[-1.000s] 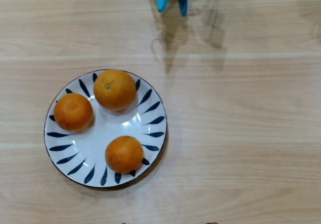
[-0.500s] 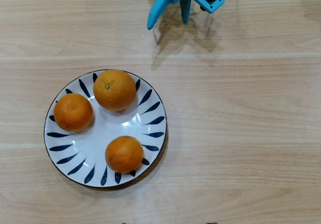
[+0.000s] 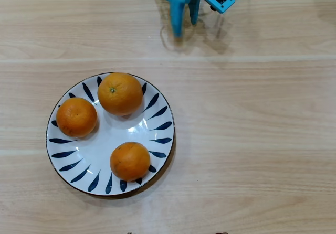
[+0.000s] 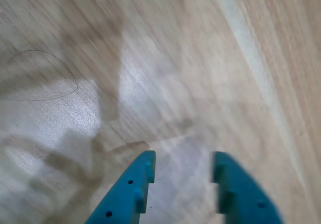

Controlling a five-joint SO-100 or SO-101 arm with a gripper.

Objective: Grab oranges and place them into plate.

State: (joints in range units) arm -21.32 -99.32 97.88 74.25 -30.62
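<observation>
hand (image 4: 183, 171) low over bare table (image 3: 252, 139) | fingers apart, empty | well apart from plate (image 3: 157, 139)

Looks like a home dining spot: a pale wood-grain tabletop (image 3: 252, 139) bearing a blue-petalled white ceramic plate (image 3: 160, 139) of fruit.

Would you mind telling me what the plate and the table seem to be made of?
The plate looks like glazed ceramic: a glossy white surface with highlights and painted dark blue strokes. The table looks like light wood or wood-look laminate, judging by its straight grain and slight sheen; which one is unclear.
</observation>
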